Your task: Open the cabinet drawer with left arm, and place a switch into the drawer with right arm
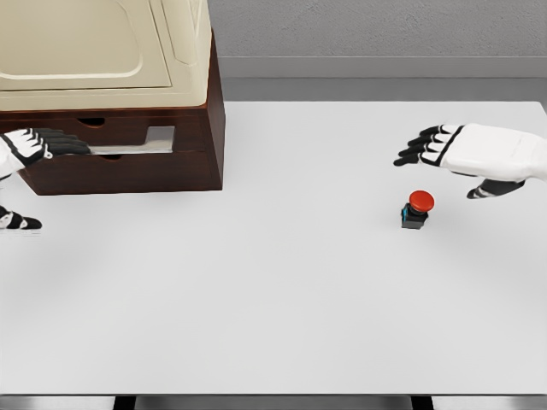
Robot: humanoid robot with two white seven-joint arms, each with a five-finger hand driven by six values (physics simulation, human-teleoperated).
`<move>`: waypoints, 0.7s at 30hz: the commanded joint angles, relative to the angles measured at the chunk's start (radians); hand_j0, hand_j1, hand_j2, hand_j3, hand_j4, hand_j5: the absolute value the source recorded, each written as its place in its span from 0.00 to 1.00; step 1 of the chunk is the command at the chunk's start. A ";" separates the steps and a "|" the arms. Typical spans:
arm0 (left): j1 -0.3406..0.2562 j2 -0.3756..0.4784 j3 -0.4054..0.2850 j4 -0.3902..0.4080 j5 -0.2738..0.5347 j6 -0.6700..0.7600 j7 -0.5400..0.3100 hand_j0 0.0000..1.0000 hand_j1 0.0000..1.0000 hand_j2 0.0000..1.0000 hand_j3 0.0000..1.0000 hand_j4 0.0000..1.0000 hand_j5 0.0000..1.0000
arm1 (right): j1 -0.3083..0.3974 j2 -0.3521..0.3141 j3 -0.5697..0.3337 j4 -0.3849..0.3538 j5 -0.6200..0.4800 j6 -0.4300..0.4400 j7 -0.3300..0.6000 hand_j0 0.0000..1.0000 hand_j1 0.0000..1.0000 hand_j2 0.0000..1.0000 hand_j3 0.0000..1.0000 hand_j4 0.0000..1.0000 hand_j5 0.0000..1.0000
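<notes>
Switch (416,209): red round cap on a small black base; upright on the white table (282,290), bare surface all round
My right hand (453,149): just above it, fingers spread, empty
My left hand (34,145): fingers straight at the drawer (128,141) front; holding nothing

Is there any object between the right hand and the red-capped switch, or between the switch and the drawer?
Nothing visible. The right hand hovers above the red-capped black switch with bare white table between switch and brown wooden cabinet's drawer, where the left hand reaches.
</notes>
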 commanded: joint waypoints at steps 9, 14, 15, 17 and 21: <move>0.023 0.136 -0.002 0.000 0.129 0.002 -0.054 1.00 1.00 1.00 1.00 1.00 1.00 | 0.017 -0.021 -0.010 0.065 0.013 0.003 0.000 1.00 1.00 1.00 1.00 1.00 1.00; 0.020 0.135 -0.003 -0.002 0.368 0.002 -0.094 1.00 1.00 1.00 1.00 1.00 1.00 | 0.002 0.040 0.048 0.078 0.104 0.003 0.000 1.00 1.00 1.00 1.00 1.00 1.00; 0.018 0.135 -0.003 -0.002 0.368 0.002 -0.097 1.00 1.00 1.00 1.00 1.00 1.00 | 0.002 0.050 0.048 0.087 0.111 0.003 0.000 1.00 1.00 1.00 1.00 1.00 1.00; 0.015 0.132 -0.003 -0.002 0.368 0.002 -0.101 1.00 1.00 1.00 1.00 1.00 1.00 | 0.002 0.059 0.050 0.095 0.114 0.003 0.000 1.00 1.00 1.00 1.00 1.00 1.00; 0.012 0.122 -0.003 0.000 0.368 0.085 -0.104 1.00 1.00 1.00 1.00 1.00 1.00 | -0.002 0.067 0.050 0.104 0.115 0.003 0.000 1.00 1.00 1.00 1.00 1.00 1.00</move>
